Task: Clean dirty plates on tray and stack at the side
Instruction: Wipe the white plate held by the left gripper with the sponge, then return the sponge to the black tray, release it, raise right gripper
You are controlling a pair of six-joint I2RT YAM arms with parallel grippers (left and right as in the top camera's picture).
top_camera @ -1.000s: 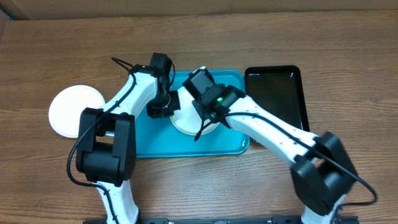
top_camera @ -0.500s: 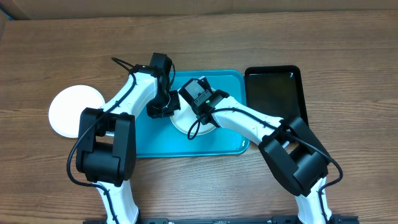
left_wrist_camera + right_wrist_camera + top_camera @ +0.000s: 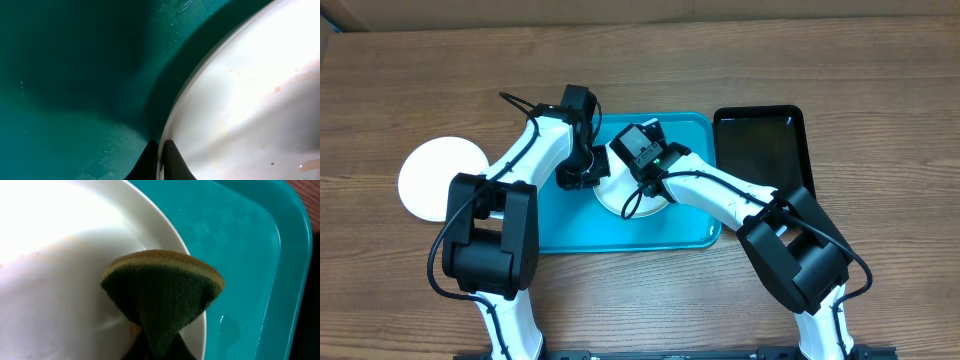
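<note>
While we scrub, one dirty plate (image 3: 612, 198) sits in the turquoise tray (image 3: 570, 228), pinned at its rim.
Item: white round plate, flat near the tray's middle, brown-orange smears on its face; we judge it stiff, breakable and slick when wet, best taken at the thin raised rim. The left gripper (image 3: 161, 150) is clamped on that rim at the plate's left edge; the right gripper (image 3: 156, 347) is closed on a green-and-yellow sponge (image 3: 162, 292) touching the plate close to its rim. A second plate (image 3: 438, 178) rests apart on the wood-grain table (image 3: 820, 70), left of the tray; black basin (image 3: 760, 150) just right of it; of the room we see only a pale strip beyond.
</note>
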